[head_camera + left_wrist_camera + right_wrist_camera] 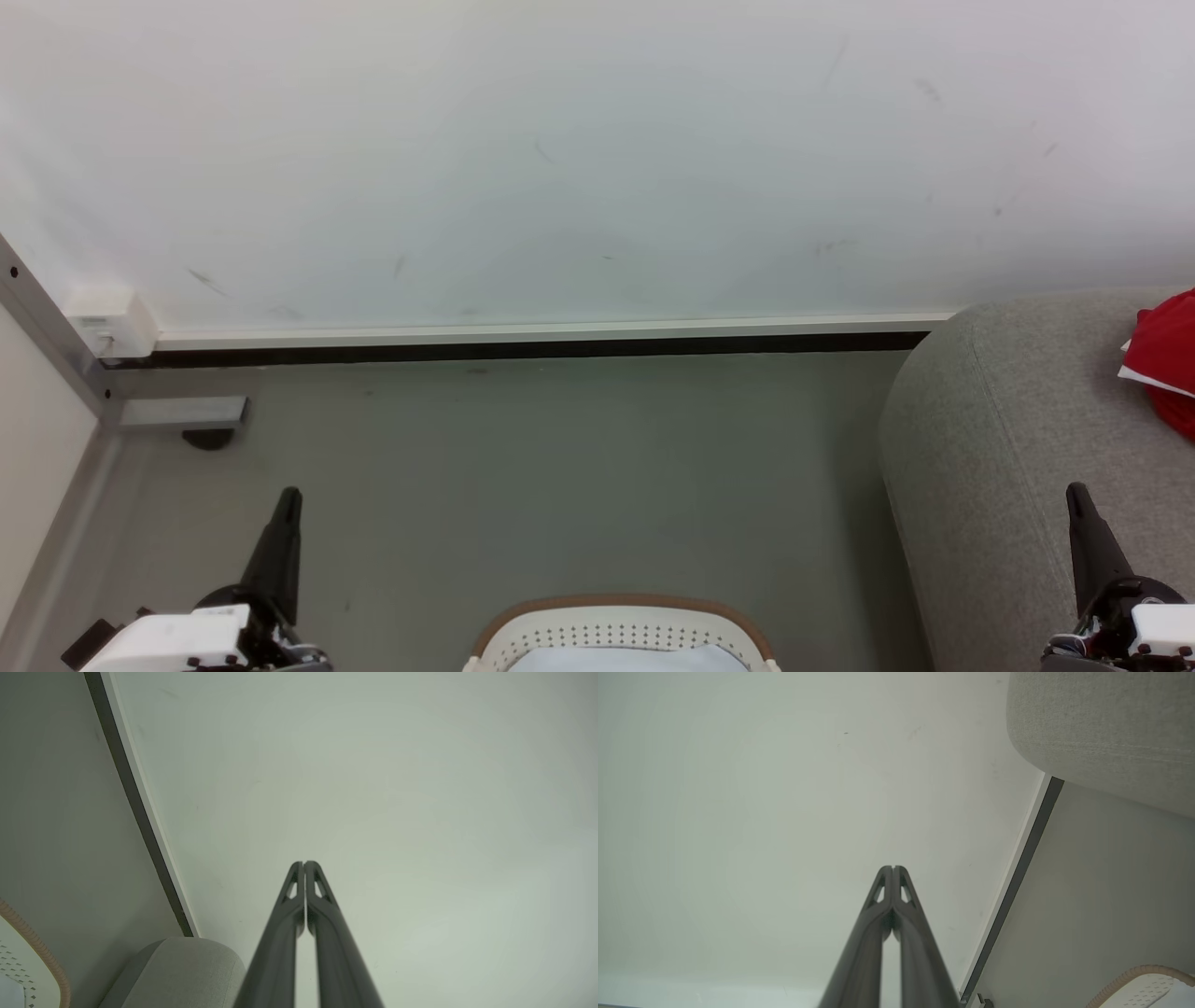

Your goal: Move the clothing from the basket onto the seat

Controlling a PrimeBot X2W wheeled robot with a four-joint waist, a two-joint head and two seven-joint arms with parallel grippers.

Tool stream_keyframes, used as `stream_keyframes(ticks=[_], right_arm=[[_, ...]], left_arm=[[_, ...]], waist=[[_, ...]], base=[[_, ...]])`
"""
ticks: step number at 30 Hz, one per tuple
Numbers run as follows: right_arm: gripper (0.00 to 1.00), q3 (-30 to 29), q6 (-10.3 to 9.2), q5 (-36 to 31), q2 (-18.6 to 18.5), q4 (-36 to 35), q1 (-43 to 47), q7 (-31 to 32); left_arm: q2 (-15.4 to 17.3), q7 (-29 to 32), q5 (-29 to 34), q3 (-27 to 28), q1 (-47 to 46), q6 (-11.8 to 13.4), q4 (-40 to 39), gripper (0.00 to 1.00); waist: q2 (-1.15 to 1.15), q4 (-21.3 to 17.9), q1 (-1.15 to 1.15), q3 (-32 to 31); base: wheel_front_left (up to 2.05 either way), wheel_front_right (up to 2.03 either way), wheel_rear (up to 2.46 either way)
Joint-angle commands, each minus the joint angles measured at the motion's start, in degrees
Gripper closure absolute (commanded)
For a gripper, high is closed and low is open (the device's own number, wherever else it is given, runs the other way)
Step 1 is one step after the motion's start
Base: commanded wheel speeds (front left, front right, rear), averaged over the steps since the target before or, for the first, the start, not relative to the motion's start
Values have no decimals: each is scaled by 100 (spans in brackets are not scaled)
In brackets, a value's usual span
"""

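Left gripper [287,504]: low at my left, above the grey floor [560,467]. My fingers are pressed together to the tips, with nothing between them, and they point toward the white wall [579,159].

Right gripper [1079,499]: low at my right, over the front part of the seat [1018,429]. Its fingers are likewise closed tip to tip and hold nothing.

Basket [621,603]: directly below me between the two arms, standing on the floor. Its brown rim and the top rows of holes show at the bottom edge. The part of its inside that I can see is pale.

Clothing [1172,350]: a red bundle with a white edge lies on top of the seat at the far right, partly cut off by the frame. It is well apart from both grippers.

Surroundings: a white skirting strip [541,332] with a dark gap beneath it runs along the foot of the wall as far as the seat's rounded corner. At far left stand a grey metal post [51,322] and a small white box [112,322] at the wall's base. The floor between basket and seat is bare.
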Motion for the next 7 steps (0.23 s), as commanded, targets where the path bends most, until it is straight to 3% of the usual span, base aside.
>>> stream_keyframes(ticks=[1, 7], right_arm=[[100, 0, -12, 19, -47, -23, -28, -11], [100, 31, -12, 55, -75, -31, -29, -41]], left_arm=[[9, 22, -71, 15, -46, -30, -19, 100], [9, 22, -71, 14, -46, -30, -20, 100]], waist=[[0, 0, 0, 0], [0, 0, 0, 0]], base=[[0, 0, 0], [0, 0, 0]])
